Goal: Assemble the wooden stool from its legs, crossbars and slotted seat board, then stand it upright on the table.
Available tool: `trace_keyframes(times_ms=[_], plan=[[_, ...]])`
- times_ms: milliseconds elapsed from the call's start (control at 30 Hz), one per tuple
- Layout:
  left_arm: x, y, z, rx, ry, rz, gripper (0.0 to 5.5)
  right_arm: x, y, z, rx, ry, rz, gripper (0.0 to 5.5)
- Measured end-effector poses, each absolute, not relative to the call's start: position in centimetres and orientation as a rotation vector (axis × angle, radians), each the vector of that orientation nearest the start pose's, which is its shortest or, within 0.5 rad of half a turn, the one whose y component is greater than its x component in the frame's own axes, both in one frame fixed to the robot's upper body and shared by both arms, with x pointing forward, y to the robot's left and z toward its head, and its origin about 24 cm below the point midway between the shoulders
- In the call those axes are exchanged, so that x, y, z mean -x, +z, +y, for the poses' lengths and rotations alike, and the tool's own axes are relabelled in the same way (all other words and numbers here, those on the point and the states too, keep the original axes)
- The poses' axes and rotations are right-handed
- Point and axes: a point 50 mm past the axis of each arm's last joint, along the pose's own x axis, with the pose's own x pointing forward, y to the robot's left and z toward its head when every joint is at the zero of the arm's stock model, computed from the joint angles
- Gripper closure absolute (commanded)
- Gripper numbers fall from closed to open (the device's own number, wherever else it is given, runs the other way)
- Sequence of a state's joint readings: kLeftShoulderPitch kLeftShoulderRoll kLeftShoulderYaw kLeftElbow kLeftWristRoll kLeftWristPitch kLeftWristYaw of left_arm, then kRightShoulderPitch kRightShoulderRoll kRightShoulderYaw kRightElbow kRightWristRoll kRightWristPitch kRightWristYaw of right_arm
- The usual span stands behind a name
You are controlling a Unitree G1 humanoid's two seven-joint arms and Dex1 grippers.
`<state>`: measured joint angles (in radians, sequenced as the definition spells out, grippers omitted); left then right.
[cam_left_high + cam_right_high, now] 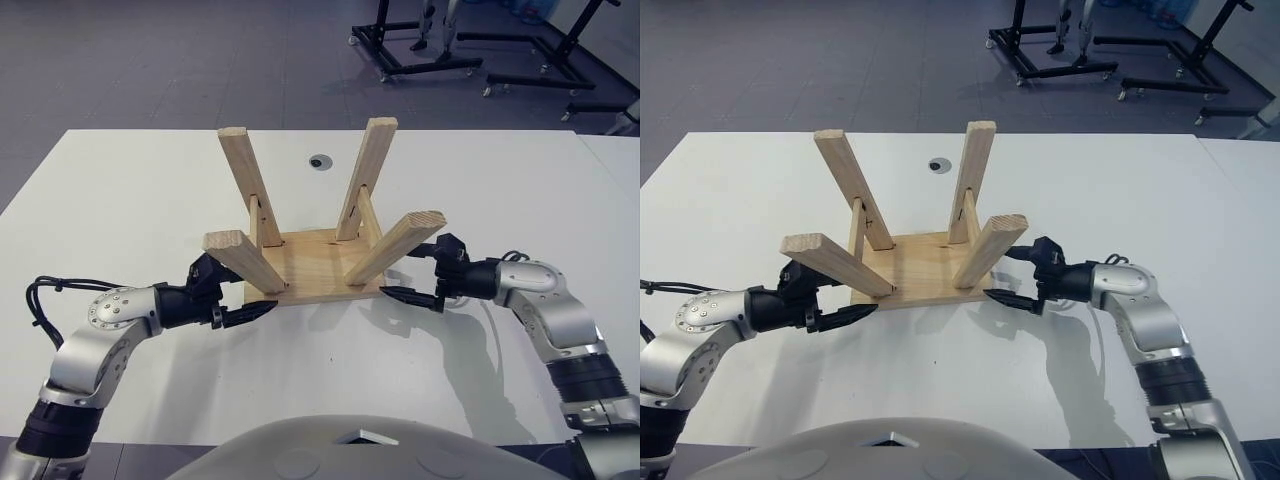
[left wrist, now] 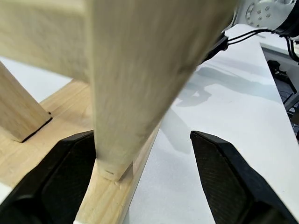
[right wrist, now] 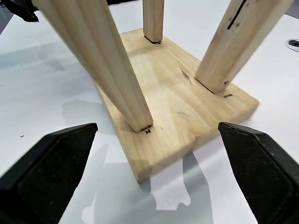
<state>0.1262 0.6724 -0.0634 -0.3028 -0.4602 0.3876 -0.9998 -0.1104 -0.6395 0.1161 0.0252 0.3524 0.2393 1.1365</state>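
The white surface [image 1: 140, 190] carries the wooden stool [image 1: 352, 205] upside down, its seat board [image 1: 312, 270] flat on it and legs pointing up, directly between the left claw [image 1: 240, 290] and the right claw [image 1: 405, 272]. Beyond both claws, past the board's far edge, a small round grommet [image 1: 319, 161] sits in the surface.
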Motion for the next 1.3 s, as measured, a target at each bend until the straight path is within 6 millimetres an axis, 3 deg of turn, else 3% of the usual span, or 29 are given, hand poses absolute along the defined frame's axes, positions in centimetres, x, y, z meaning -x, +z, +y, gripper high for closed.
trace_keyframes(times_ms=[133,467,667,867,967,1133,1300], plan=[[-20.0,6.2,18.8,-0.029,-1.133,0.384,2.28,-24.0,5.1,-18.7,0.104,1.233,0.357,1.16],[-20.6,5.1,17.5,-0.086,-1.155,0.368,3.87,-23.7,4.2,-18.4,0.024,1.289,0.346,3.02],[-20.6,5.3,17.7,-0.095,-1.173,0.354,3.98,-23.8,4.3,-18.5,0.001,1.287,0.337,4.02],[-20.9,5.7,18.7,-0.044,-1.189,0.359,4.01,-23.2,4.8,-17.9,-0.019,1.323,0.331,4.12],[-19.9,6.5,19.1,0.025,-1.258,0.421,4.01,-20.9,5.5,-17.5,-0.133,1.366,0.407,4.17],[-16.9,8.4,19.2,0.308,-1.324,0.57,4.01,-17.9,8.0,-17.1,-0.301,1.357,0.548,4.22],[-14.0,9.5,18.8,0.653,-1.336,0.656,4.01,-16.2,10.0,-16.1,-0.521,1.353,0.696,4.24]])
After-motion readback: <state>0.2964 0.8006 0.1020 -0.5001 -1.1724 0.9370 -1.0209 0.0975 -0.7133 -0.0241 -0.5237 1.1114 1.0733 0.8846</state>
